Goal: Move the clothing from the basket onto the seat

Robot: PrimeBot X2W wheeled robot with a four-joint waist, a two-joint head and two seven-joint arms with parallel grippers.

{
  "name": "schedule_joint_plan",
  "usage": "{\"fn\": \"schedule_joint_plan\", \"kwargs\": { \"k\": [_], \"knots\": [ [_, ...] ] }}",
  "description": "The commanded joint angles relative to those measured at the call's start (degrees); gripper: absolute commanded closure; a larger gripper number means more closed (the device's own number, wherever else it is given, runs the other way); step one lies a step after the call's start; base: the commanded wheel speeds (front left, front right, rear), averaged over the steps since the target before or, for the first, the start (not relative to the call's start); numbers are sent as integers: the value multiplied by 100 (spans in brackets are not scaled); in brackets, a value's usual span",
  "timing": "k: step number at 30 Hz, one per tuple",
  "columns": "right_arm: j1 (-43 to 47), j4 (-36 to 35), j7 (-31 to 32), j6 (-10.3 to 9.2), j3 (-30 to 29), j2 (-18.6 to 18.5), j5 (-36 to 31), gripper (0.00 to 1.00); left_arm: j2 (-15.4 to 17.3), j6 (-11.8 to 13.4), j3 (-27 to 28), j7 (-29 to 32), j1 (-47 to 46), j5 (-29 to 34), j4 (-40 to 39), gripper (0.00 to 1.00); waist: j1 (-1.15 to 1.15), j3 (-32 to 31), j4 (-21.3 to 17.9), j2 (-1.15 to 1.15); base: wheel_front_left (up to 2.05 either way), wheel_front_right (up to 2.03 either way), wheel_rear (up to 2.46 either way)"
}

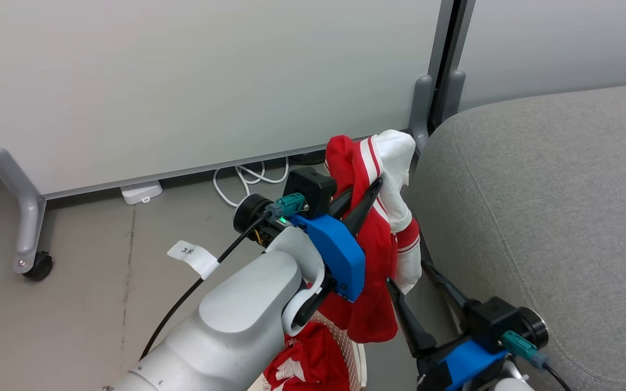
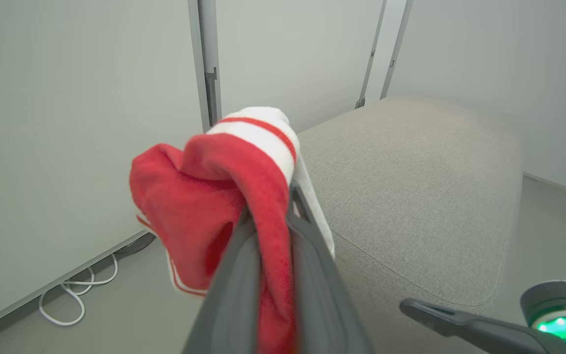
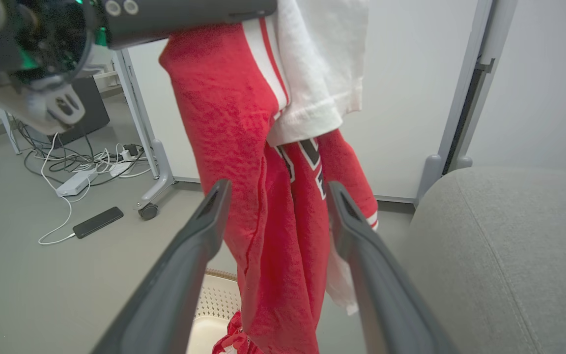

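Head view: a pale left arm reaches from 7 o'clock to the middle, where the left gripper is pinched narrow on a red garment with white trim, held up in the air. The garment hangs down over the basket at 6 o'clock, where a second red garment lies inside. The grey seat spreads from 2 to 5 o'clock, just beside the hanging cloth. The right gripper rises from 5 o'clock, its fingers spread wide near the garment's lower edge, holding nothing. Left wrist view: the two dark fingers at 6 o'clock clamp red cloth that bunches above them in the middle, with a white striped band on top; the seat lies at 3 o'clock. Right wrist view: the right gripper's fingers stand far apart, and the red garment, with black-and-white lettering, hangs in the gap seen between them; whether it touches them cannot be told. The basket shows at 6 o'clock, the seat at 4 o'clock, and a phone lies on the floor at 9 o'clock.
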Motion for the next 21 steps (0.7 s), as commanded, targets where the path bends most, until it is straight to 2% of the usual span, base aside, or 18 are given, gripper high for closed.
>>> {"fn": "schedule_joint_plan", "kwargs": {
  "k": [1, 10, 21],
  "knots": [
    [-134, 69, 61, 3, 60, -16, 62, 0, 5, 32, -30, -54, -114, -58, 17, 100, 0, 1, 8, 0, 0, 0, 0],
    [-888, 863, 345, 3, 599, -16, 595, 0, 4, 80, -295, -137, -241, -341, 26, 100, 0, -19, 66, 0, 0, 0, 0],
    [-1770, 2010, 90, 3, 978, -14, 688, 0, 4, 147, -610, -200, -368, -648, -3, 100, 0, -47, 192, 0, 0, 0, 0]
  ]
}}
